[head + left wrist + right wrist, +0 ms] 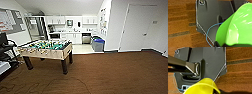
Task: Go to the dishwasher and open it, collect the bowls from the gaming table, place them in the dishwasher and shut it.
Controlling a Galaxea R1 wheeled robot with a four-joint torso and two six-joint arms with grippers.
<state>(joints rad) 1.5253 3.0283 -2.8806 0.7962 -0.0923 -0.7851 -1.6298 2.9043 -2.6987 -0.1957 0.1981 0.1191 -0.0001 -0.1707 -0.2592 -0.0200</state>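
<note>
A lime green bowl (238, 27) shows large in the left wrist view, and my left gripper (221, 45) is shut on its rim above the brown carpet. In the right wrist view a yellow bowl (201, 87) is held the same way, with my right gripper (214, 91) shut on its edge. Far ahead in the head view, the steel-fronted dishwasher (86, 38) sits among white kitchen cabinets; from this distance I cannot tell how its door stands. The gaming table is in view.
A table-football table (47, 48) stands on the carpet ahead to the left. Blue-topped bins (98, 43) stand by the kitchen entrance beside the wall corner. Dark furniture (6, 53) lines the left edge. A white door (136, 27) is at the right; brown carpet (112, 72) stretches between.
</note>
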